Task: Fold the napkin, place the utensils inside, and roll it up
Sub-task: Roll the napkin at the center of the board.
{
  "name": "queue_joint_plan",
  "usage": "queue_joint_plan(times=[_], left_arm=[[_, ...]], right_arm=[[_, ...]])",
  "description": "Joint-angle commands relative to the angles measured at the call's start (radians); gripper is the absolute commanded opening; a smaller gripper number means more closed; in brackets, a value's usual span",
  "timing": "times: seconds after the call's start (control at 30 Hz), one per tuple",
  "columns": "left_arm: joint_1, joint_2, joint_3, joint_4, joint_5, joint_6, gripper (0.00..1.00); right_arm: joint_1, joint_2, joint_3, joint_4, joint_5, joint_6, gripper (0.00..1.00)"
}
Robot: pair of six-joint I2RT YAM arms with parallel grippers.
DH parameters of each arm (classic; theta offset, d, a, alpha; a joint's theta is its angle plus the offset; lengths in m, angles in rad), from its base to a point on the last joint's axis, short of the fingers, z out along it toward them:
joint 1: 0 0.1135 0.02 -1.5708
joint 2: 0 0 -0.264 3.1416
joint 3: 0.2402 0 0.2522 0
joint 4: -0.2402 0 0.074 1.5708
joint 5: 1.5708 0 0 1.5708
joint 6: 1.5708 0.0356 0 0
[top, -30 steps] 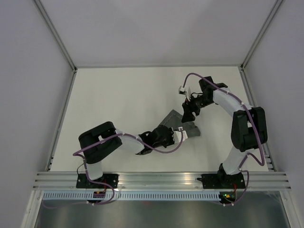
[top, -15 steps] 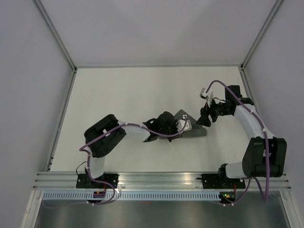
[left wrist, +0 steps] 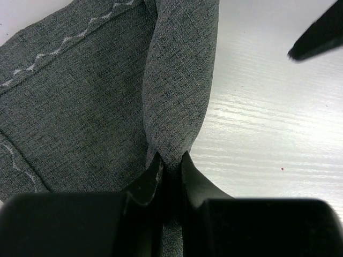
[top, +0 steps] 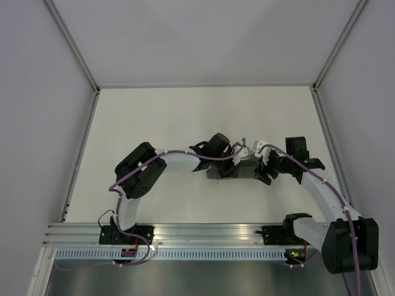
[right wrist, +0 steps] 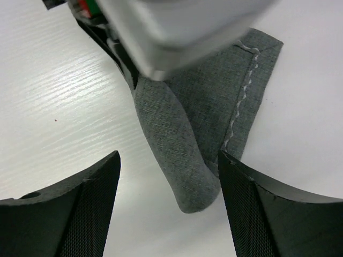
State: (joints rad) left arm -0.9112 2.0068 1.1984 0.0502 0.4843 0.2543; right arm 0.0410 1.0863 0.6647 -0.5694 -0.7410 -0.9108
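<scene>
Pinching the roll near its middle, the left gripper holds the napkin in narrow jaws at the table centre. The right gripper stands wide, still above the roll's right end. The cloth is soft, light and limp, likely to unroll if released; grasp the roll across its full thickness.

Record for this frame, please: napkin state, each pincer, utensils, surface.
napkin: dark grey, one part rolled into a tube, flat flap beside it
left pincer: shut on the napkin's rolled part
right pincer: open, still above the tube's right end
utensils: not visible in any view
table: white, faint wood grain
</scene>
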Motion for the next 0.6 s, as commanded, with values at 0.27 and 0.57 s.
queue_joint_plan(times=[0.27, 0.57], left_arm=[[0.012, 0.121, 0.053, -0.302, 0.08, -0.079, 0.02], [0.018, 0.147, 0.084, -0.323, 0.08, -0.093, 0.04]], right_arm=[[0.25, -0.094, -0.195, 0.336, 0.239, -0.003, 0.78], [0.347, -0.052, -0.229, 0.41, 0.327, 0.001, 0.78]])
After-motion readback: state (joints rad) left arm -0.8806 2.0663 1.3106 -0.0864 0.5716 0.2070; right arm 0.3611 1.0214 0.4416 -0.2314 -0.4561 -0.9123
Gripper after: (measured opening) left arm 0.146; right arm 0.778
